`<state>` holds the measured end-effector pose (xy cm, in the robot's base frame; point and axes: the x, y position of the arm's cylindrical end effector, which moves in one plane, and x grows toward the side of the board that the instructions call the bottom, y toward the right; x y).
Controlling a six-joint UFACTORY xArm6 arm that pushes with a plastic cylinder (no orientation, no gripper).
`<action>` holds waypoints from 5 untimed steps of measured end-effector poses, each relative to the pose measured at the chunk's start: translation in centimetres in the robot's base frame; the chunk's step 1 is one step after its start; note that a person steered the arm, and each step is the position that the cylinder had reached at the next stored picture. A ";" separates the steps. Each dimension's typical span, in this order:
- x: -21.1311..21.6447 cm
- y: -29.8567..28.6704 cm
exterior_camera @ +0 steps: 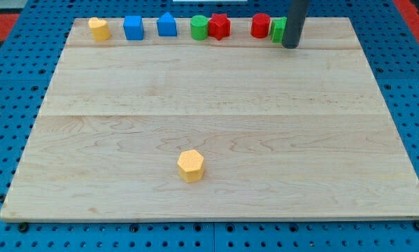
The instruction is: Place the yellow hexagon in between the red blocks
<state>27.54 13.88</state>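
Note:
The yellow hexagon (191,165) lies alone on the wooden board, low and a little left of centre. At the view's top a red star (219,26) and a red cylinder (261,26) stand in a row with a gap between them. My tip (289,45) rests at the top right, just right of the red cylinder and in front of a green block (278,29), which it partly hides. The tip is far from the yellow hexagon.
Along the top edge also stand a yellow block (99,29), a blue cube (133,28), a blue house-shaped block (166,25) and a green cylinder (199,29) touching the red star. The board (216,98) lies on a blue perforated table.

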 end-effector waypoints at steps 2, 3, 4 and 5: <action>-3.2 -0.2; -1.5 0.1; 9.6 0.3; 23.1 -2.4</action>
<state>50.65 11.45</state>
